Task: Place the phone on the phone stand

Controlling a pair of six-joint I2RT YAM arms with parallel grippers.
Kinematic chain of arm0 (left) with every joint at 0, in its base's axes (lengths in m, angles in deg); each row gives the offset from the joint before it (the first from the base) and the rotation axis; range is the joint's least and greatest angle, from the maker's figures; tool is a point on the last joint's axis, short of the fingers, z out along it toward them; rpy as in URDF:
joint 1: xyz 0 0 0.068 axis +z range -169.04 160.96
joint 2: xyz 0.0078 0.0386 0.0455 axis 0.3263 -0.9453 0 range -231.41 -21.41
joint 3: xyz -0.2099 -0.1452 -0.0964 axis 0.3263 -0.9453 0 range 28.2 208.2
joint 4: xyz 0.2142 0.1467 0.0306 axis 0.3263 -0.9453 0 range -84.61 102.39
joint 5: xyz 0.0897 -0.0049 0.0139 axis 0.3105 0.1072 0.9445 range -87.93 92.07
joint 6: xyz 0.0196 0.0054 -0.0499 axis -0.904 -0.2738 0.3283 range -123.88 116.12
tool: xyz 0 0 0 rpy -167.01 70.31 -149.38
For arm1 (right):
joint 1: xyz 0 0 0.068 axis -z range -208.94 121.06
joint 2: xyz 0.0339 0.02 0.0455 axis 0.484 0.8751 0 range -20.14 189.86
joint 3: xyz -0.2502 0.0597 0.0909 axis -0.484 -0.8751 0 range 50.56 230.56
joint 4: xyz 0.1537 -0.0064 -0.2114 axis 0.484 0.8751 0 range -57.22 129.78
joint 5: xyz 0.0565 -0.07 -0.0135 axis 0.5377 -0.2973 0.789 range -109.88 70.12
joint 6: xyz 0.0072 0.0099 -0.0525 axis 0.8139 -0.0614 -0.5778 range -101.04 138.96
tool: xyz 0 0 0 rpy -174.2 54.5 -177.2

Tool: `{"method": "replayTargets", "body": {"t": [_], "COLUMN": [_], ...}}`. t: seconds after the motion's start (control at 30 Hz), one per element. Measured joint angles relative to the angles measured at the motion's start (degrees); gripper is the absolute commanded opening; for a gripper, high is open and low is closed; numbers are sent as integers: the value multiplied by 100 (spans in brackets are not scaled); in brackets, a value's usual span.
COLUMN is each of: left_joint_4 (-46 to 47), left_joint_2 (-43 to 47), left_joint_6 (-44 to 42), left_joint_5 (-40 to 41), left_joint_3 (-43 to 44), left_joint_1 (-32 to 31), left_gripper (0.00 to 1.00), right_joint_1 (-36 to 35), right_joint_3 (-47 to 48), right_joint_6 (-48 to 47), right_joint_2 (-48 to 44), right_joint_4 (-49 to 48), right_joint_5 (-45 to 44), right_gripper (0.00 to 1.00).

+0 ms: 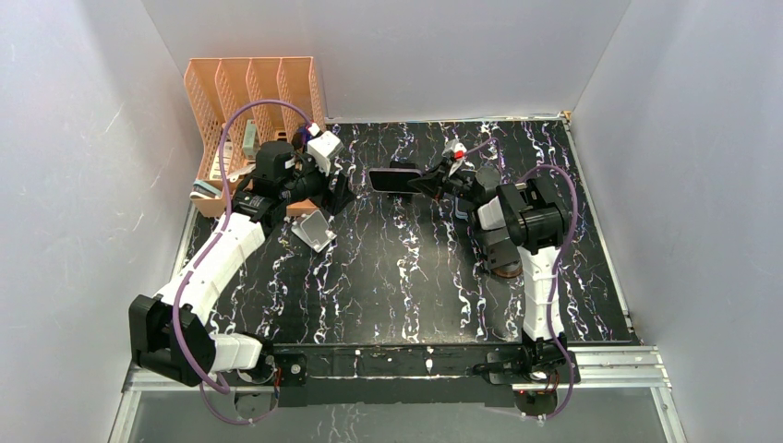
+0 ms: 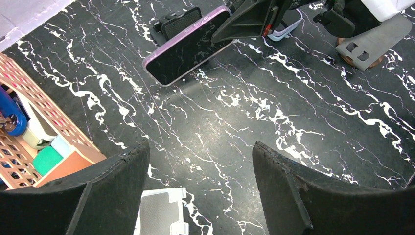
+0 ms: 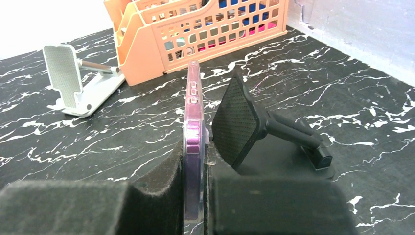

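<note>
Phone (image 3: 192, 132) in the air, clamped at one short end by the right hand (image 3: 193, 164), one pad on each broad face. That's a pink-cased slab: stiff, fairly light by the look of it, with a glossy glass face that is slick and won't forgive a knock. Gripping across the two faces looks like the right call, and the rubbery case rim should give the best friction. An end grip leaves most of the length hanging free, though, so I'd expect it to want to pivot if nudged.

From above, its long axis runs left-right across the worktop (image 1: 397, 277), free end towards the left arm, dark face tilted up. The right wrist view has it edge-on, side buttons on top.

The black phone stand (image 3: 237, 122) sits just beside it, textured cradle pad leaning towards the phone's other face but not visibly touching. A white phone stand (image 3: 73, 83) stands well apart, near the orange desk organiser (image 3: 195, 34). The black one looks like the target.

The left hand (image 2: 200, 152) hovers with its jaws spread wide, holding nothing.
</note>
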Motion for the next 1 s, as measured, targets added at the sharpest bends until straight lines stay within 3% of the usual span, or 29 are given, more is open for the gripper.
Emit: {"method": "replayTargets", "body": {"t": [0.43, 1.0], "left_joint_4": [0, -2], "left_joint_2": [0, 0], "left_joint_6": [-17, -57], "left_joint_5": [-26, -39], "left_joint_3": [-11, -17], "left_joint_1": [0, 0], "left_gripper": [74, 74], "right_joint_1": [-4, 31], "right_joint_3": [518, 63], "right_joint_6": [-35, -79], "right_joint_2": [57, 90], "right_joint_4": [9, 11], "right_joint_5": [-321, -400], "right_gripper": [1, 1]}}
